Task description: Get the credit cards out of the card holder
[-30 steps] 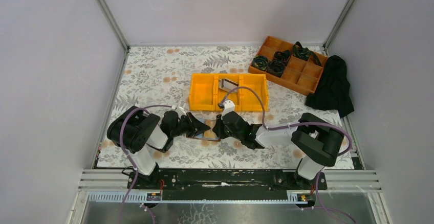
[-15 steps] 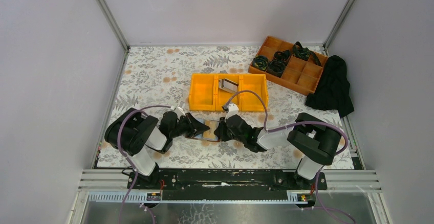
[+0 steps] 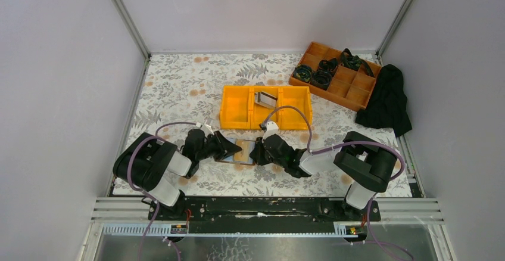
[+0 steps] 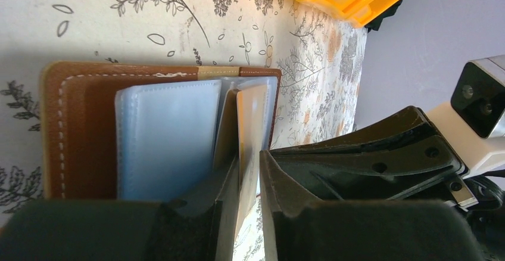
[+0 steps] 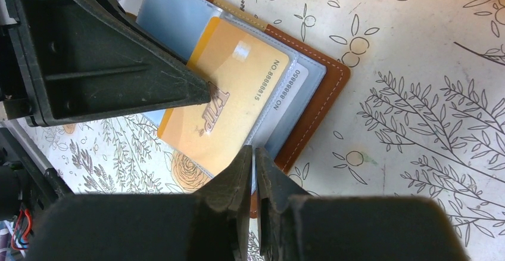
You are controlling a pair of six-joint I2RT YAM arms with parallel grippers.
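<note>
Two grippers bracket the card holder [image 4: 77, 136], which lies open on the table at 6 o'clock of the yellow bin [image 3: 235, 111]: the left gripper [image 4: 247, 161] at its 9 o'clock, the right gripper [image 5: 253, 149] at its 3 o'clock. Over the last second the right one has barely shifted and the left elbow has swung out toward 8 o'clock, so a tan leaf now shows from above. Left jaws stand narrow, part open around the gold card's leaf, not yet pinching it. Right jaws nearly meet, seemingly nipping the holder's brown rim. Reading: holder braced, leaf lifted, no card drawn yet. The gold card [image 5: 238, 88] and a pale second card [image 5: 293, 91] sit inside their sleeves. Unclear: whether the left jaws will catch card or plastic only; the lower left finger, hidden beneath the leaf; the card count under the other sleeves; a grey flat piece [image 3: 266, 99] in the bin, too small to name.
</note>
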